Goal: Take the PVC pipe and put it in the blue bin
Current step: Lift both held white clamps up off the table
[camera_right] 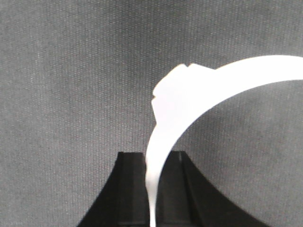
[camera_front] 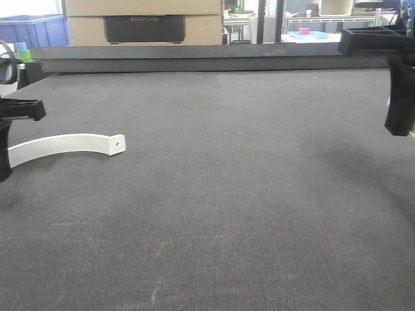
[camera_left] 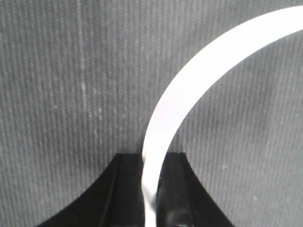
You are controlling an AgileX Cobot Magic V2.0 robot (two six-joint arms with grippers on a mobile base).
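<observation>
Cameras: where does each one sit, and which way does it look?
Front view: low at the gray mat's near edge, facing the far cardboard box; left fingers and right fingers at the edges.
Left wrist view: on left arm, facing the mat; left fingers pinch a white strip.
Right wrist view: on right arm, likewise; right fingers pinch a notched strip.
Shared: front and left wrist show that white strip.
</observation>
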